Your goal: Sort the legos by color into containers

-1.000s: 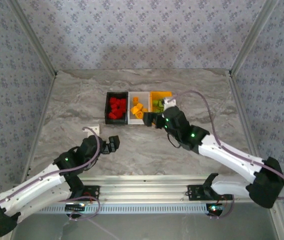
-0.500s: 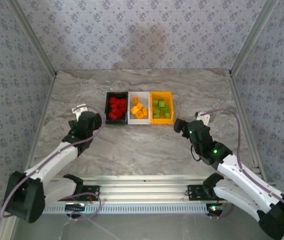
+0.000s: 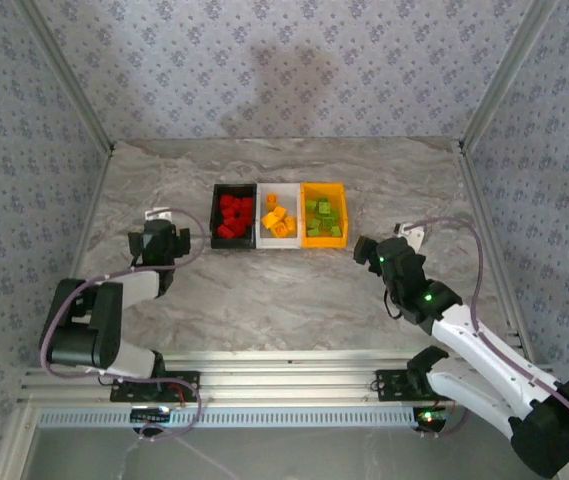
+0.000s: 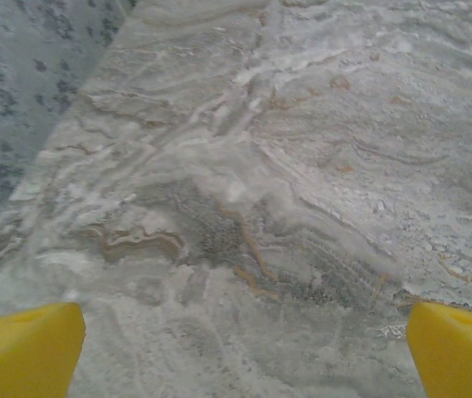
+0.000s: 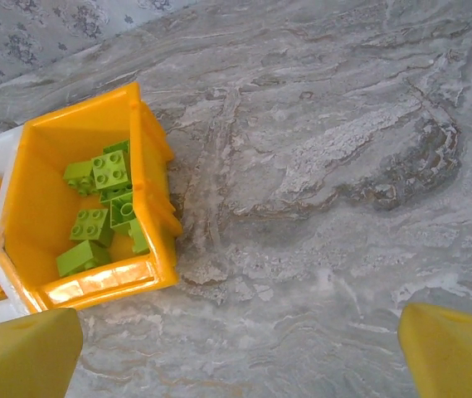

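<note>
Three containers stand in a row at mid-table. The black bin point(image 3: 232, 243) holds red legos point(image 3: 233, 214). The white bin point(image 3: 278, 243) holds orange legos point(image 3: 277, 218). Lime green legos point(image 3: 325, 216) lie in the orange-yellow bin point(image 3: 324, 241). My left gripper point(image 3: 152, 238) is left of the black bin; its yellow fingers point(image 4: 24, 352) stand wide apart, open over bare table. My right gripper point(image 3: 362, 250) is just right of the orange-yellow bin point(image 5: 148, 166), open with nothing between its fingers point(image 5: 455, 352). The green legos point(image 5: 103, 207) show inside that bin.
The marble tabletop point(image 3: 284, 290) is bounded by patterned walls at the back and both sides. A metal rail point(image 3: 284, 375) runs along the near edge by the arm bases. The left arm is folded back close to the left wall.
The right gripper has pulled back from over the bins to their right side. The left arm has swung from the front middle to the left and folded back.
</note>
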Motion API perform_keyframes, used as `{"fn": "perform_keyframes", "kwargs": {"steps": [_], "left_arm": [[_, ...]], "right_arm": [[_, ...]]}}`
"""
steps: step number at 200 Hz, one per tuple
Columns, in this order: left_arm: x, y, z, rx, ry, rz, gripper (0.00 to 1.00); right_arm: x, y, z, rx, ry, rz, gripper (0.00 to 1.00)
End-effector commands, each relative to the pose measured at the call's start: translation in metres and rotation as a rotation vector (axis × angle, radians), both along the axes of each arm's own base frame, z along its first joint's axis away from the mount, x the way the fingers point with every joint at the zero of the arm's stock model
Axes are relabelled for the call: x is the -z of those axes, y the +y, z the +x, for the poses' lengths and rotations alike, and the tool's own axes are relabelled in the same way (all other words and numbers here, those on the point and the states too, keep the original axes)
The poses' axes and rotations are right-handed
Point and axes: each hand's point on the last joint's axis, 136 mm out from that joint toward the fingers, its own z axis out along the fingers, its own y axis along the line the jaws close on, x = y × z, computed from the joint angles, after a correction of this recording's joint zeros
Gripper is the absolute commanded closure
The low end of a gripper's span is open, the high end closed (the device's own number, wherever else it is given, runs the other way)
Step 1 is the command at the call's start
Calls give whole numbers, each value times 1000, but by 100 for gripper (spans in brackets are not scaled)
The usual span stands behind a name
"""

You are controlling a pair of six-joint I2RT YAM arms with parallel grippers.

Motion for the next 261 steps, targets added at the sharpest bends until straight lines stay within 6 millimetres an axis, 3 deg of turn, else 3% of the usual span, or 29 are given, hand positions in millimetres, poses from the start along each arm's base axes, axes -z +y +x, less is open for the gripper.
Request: {"fn": "perform_keyframes", "kwargs": {"steps": [1,32,41,60,77,107,151,179,209,234,261], "left_arm": [[-21,1,18,20,-129,-41,0],[-16,6,8,63,-263,-118,1],[-8,11,8,20,-175,-136,0],[-8,16,10,1,-179,-135,1],[-9,16,10,-2,-188,-133,0],[-10,17,10,-5,-192,-132,1],[-10,16,10,-1,-190,-133,1],[-9,15,10,4,-186,-132,1],[-10,15,11,4,-189,-133,1],[-10,15,11,5,-188,-133,1],[-10,15,11,5,-187,-133,0]], "right_arm": [[-5,-7,5,-5,-40,-86,0],[-9,-19,10,27,-70,-133,0],[-13,-21,14,16,-103,-167,0],[-21,-26,22,2,-171,-264,0],[-28,-45,32,48,-207,-356,0],[-11,-98,50,193,-160,-391,0],[20,-121,74,165,-210,-386,0],[53,-129,88,135,-141,-349,0],[80,-119,105,41,-92,-338,0],[85,-109,108,-22,-133,-333,0],[85,-112,107,-4,-110,-337,0]]}}
